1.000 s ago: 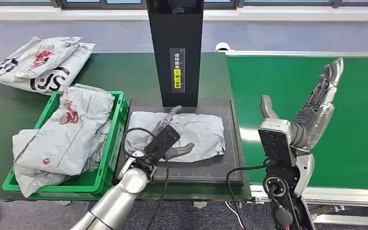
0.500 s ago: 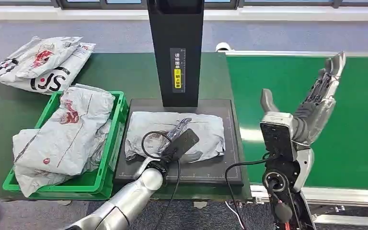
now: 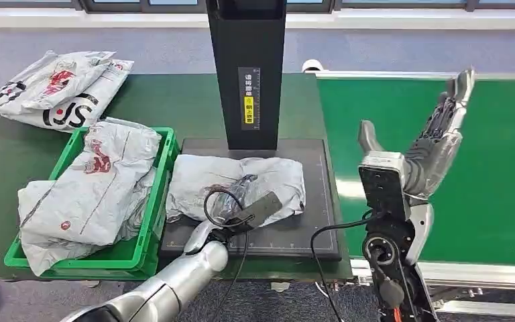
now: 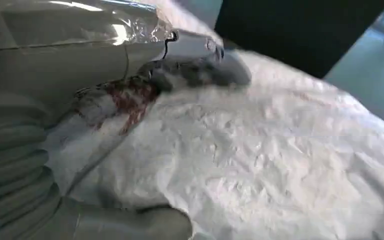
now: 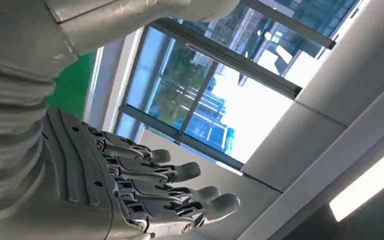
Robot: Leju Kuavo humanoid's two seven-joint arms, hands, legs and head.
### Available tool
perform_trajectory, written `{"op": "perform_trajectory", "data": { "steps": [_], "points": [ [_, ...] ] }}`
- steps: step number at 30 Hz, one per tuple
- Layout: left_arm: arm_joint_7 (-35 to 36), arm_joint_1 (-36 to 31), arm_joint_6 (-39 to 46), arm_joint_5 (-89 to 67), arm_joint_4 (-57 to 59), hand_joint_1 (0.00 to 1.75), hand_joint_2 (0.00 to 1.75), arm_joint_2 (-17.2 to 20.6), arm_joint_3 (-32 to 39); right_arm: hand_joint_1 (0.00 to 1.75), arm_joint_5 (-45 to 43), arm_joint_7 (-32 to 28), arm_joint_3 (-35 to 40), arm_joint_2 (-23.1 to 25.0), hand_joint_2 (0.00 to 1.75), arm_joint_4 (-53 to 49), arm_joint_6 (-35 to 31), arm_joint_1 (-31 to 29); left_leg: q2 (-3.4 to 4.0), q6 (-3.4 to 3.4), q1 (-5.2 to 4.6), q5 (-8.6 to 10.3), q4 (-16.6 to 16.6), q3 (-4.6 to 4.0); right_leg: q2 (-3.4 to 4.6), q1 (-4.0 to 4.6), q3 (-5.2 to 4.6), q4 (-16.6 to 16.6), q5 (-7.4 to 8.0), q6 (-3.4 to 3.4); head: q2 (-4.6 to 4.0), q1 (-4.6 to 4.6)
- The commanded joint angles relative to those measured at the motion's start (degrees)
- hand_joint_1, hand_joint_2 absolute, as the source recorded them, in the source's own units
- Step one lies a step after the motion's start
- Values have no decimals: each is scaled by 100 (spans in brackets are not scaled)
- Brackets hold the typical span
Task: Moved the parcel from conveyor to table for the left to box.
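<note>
A crumpled grey plastic mailer parcel (image 3: 238, 186) with a red print lies on the black scale platform (image 3: 308, 231) on the bench. The left hand (image 3: 238, 194) grips its near edge. The right hand (image 3: 436, 144), fingers spread and empty, is raised above the green conveyor (image 3: 496, 168).

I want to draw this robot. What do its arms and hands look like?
The shiny silver left arm is a rounded metal tube with a looping black cable. The left hand has a grey ribbed cover and thick grey thumb. The right hand has dark jointed fingers above a flat black wrist box, with black cables below.
</note>
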Motion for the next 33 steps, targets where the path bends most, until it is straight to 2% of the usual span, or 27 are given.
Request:
{"op": "perform_trajectory", "data": {
  "steps": [1,14,21,24,31,33],
  "points": [
    [161,-279,391,-561,496,175,175,185,-499,0,-84,-29,92,29,175,417,-9,-304,19,-2,5,-2,-6,14,12,6,10,-9,3,-6,2,0],
    [141,-305,633,-806,475,175,175,219,-297,0,-135,-73,78,33,175,479,-15,-343,15,-1,2,-2,-2,9,10,4,6,-3,2,-5,2,0],
    [-187,-347,1212,-894,213,175,175,299,60,0,-219,-136,97,-24,175,569,-73,-359,13,-2,4,-2,-1,7,10,6,4,-3,3,-5,0,0],
    [-478,-395,1594,-924,-749,175,175,472,302,0,-238,-170,12,-49,175,482,-99,-277,13,-2,8,-1,0,6,6,10,5,-4,3,-7,0,0],
    [-378,-143,1158,-1046,-4729,175,175,1198,671,0,-369,-523,-330,-71,175,353,-99,-95,5,-4,9,3,9,-17,2,10,-17,5,3,-5,0,0],
    [-273,-139,1069,-1151,-5048,175,175,1289,738,0,-406,-576,-351,-84,175,360,-99,-76,12,-5,10,1,8,-13,8,11,-14,4,4,-5,2,0]
  ]
}}
